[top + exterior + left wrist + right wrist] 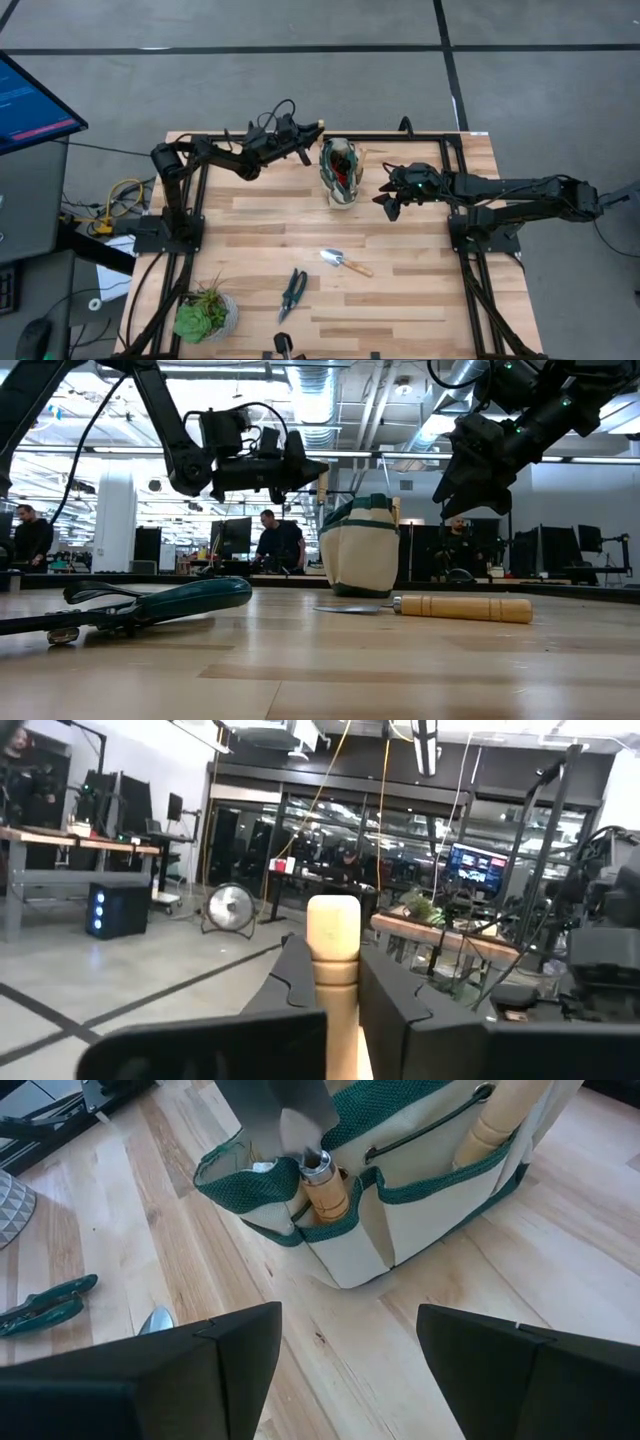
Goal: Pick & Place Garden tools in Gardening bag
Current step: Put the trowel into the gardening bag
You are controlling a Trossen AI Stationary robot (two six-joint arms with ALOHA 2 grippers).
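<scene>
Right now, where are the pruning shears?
In the high view, the pruning shears lie flat near the table's front edge, between the potted plant and the trowel.

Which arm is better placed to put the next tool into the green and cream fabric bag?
Left. Its pincer already grips a wooden-handled tool beside the bag; the right pincer hangs open and empty.

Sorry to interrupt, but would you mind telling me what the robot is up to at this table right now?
It is packing garden tools into the gardening bag. The left gripper holds a wooden-handled tool in the air beside the bag. The right gripper hovers open on the bag's other side, holding nothing. The bag already has tools in it. A trowel and the pruning shears still lie on the table, with a potted plant near one corner.
</scene>
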